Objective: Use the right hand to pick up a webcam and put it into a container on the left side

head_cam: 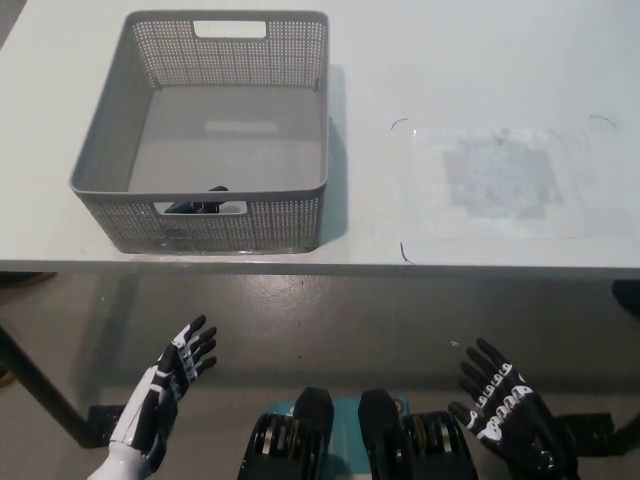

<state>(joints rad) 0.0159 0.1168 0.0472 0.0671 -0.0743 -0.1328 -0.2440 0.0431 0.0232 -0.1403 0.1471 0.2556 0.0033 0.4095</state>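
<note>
Fingers [478,362] of the right hand [505,415] were seen spread apart with nothing held between them; the hand was positioned below the tabletop edge, at about 5 o'clock in the head view. The left hand [160,395] was found at about 7 o'clock, likewise below the tabletop [480,60], with its fingers apart and empty; it was resting and took no part in the work.

A grey perforated container [205,225] was located on the left part of the tabletop, at about 11 o'clock. Against the inside of its near wall, a small dark object [200,206] was visible, partly through the handle cut-out. Its shape was mostly hidden by the wall, so it could not be identified with certainty; it was judged likely to be the webcam.

No webcam was visible anywhere else on the tabletop. At about 2 o'clock, only a pale rectangular patch [498,178] was observed on the surface, bordered by thin corner marks, with nothing standing on it.

On this evidence, the task was judged to be complete or nearly so: the object was inside the container, and both hands were clear of the tabletop and unloaded. No remaining step could be identified, apart from confirmation of the dark object's identity.
</note>
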